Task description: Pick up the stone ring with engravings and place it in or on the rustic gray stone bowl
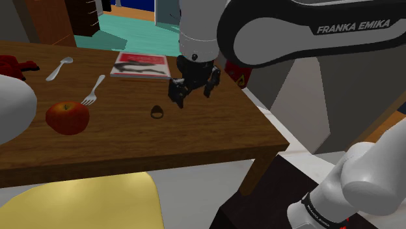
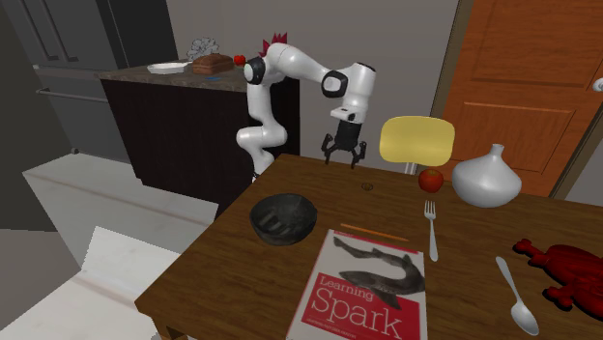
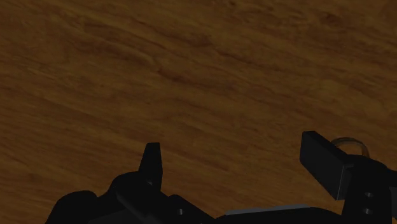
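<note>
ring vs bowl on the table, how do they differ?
Size: the ring is tiny; the bowl is far bigger. Shape: ring is a closed loop, bowl an open hollow. Place: ring lies close to the open gripper; bowl sits farther off. Both are dark and rest on the wooden table.

Gripper (image 1: 194, 95) downward, jaws apart

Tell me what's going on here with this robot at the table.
A white robot arm is working over a wooden table. Its claw hangs open just above the tabletop, holding nothing. A small dark ring lies on the table beside the claw, not in its grip. The dark grey bowl it is meant for sits further along the table. So the ring has not been picked up yet.
</note>
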